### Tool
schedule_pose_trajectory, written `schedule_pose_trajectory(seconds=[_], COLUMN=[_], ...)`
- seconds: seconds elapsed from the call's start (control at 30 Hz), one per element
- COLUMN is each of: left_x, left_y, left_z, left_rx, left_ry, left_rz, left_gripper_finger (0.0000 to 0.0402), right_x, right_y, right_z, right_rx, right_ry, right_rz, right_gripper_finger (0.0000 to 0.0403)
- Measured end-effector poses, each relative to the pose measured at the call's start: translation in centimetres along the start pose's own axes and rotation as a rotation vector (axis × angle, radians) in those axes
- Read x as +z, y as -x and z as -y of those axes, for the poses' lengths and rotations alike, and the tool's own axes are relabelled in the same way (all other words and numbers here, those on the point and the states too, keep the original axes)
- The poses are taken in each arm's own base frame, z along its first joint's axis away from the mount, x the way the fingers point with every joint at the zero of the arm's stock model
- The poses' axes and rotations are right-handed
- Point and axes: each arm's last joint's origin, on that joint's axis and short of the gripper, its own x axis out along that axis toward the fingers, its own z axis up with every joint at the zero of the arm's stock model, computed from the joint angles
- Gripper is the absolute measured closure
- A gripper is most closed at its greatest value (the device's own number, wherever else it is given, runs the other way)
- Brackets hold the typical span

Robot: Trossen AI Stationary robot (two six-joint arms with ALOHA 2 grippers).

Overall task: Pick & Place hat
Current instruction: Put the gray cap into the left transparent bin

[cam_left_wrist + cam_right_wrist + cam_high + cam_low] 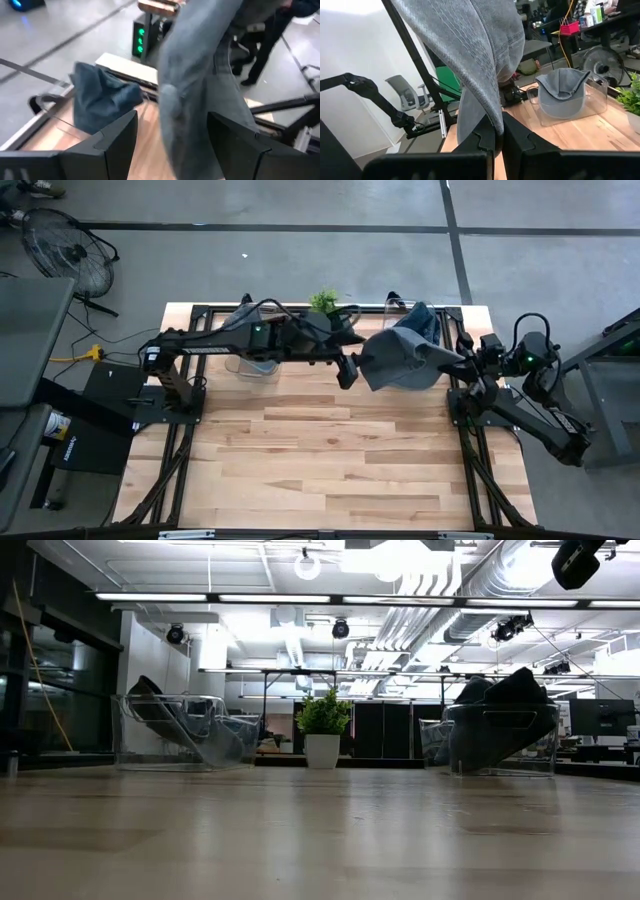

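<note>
Right wrist view, lower centre: my right gripper has its two fingers pressed together on a fold of the grey hat, which rises from the pinch and fills the upper middle of the frame, so the cloth hangs free of the table while I carry it. Beyond it, at right centre, a second cap sits in a clear bin, which I judge is where hats belong. Left wrist view shows my left gripper with its fingers spread wide at the bottom of the frame and the hat draped between them, not yet pinched; I judge it is placed there to receive the hat. Farther back, at left centre, dark blue cloth lies heaped in another bin. High view puts the hat right of centre, held up between both grippers near the table's far edge, with a small plant at upper centre between the bins.
</note>
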Motion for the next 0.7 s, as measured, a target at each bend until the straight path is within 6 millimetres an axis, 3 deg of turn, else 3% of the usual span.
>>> schedule_pose_trajectory(seconds=[0.37, 0.7], left_x=[0.8, 0.1], left_y=[0.1, -2.1], left_z=[0.4, 0.8], left_rx=[-0.073, -0.124], left_ry=[0.02, 0.049], left_rz=[0.065, 0.083], left_gripper_finger=[0.0165, 0.0165], right_x=[0.2, 1.3], right_y=[0.0, -1.1], right_z=[0.0, 0.6], right_rx=[0.005, 0.025], right_ry=[0.004, -0.008], right_rz=[0.012, 0.04], right_gripper_finger=[0.0399, 0.0399])
